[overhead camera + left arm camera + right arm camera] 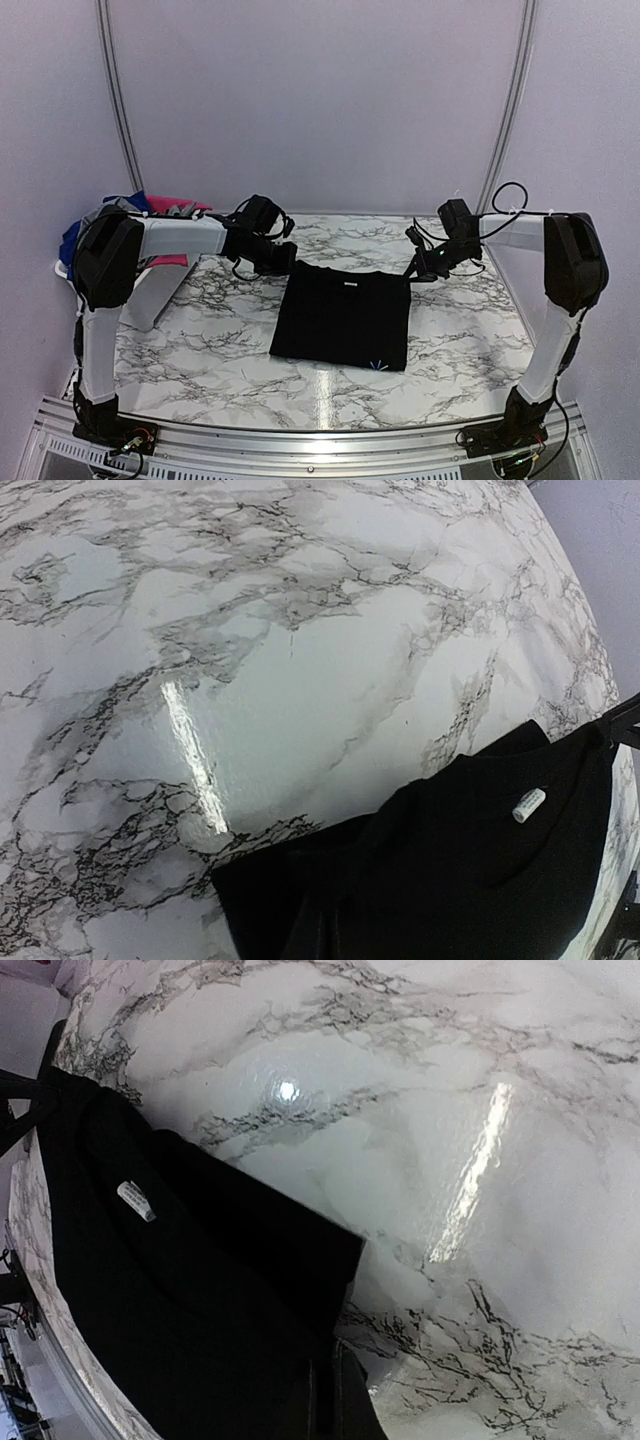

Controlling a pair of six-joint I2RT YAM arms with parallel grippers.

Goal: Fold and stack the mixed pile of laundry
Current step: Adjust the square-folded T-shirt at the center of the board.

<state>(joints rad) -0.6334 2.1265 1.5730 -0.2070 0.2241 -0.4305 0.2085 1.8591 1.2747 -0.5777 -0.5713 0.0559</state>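
A black garment (340, 315) lies flat in the middle of the marble table, with a small white label (350, 285) near its far edge. My left gripper (285, 258) is at its far left corner and my right gripper (415, 268) at its far right corner. In the left wrist view the dark jaws (335, 935) are closed into the black cloth (470, 870). In the right wrist view the jaws (325, 1400) are closed on the cloth (200, 1290). The rest of the laundry pile (140, 212), with blue, pink and grey pieces, sits at the far left.
The pile rests in a white basket (62, 268) at the table's left edge, behind my left arm. The marble table (200, 340) is bounded by walls at the back and sides and by a metal rail (320, 440) at the near edge.
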